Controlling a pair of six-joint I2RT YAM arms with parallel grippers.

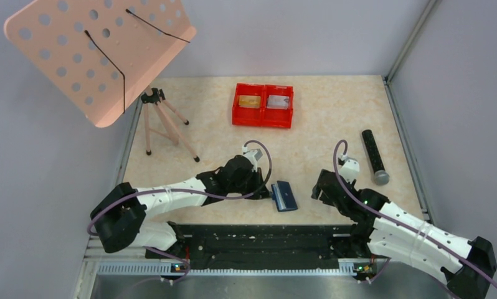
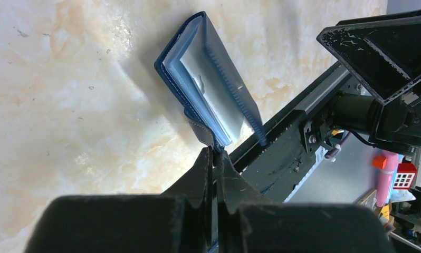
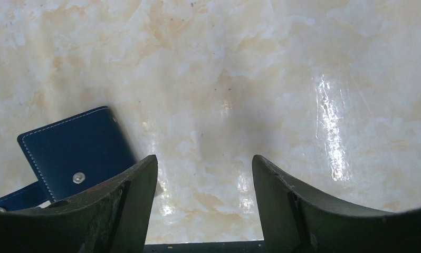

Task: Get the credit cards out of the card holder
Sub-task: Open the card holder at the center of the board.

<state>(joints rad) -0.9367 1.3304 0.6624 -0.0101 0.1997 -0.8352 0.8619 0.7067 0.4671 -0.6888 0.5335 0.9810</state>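
Observation:
The card holder (image 1: pixel 285 196) is a navy bifold wallet held up above the table near its front edge between the arms. My left gripper (image 1: pixel 268 190) is shut on its closure tab. In the left wrist view the gripper (image 2: pixel 214 151) pinches the tab and the wallet (image 2: pixel 208 79) stands partly open, showing grey-blue pockets; I cannot tell if a card is inside. My right gripper (image 1: pixel 319 187) is open and empty, just right of the wallet. In the right wrist view the wallet (image 3: pixel 74 150) is left of that gripper (image 3: pixel 204 161). A gold-tan card (image 1: pixel 249 101) and a silver-grey card (image 1: pixel 278 101) lie in the red tray.
The red twin-compartment tray (image 1: pixel 263 118) stands at the back middle. A black cylinder with a grey end (image 1: pixel 375 156) lies at the right. A pink perforated stand (image 1: pixel 103 50) on a tripod (image 1: pixel 162 121) is at the back left. A black rail (image 1: pixel 258 240) runs along the near edge.

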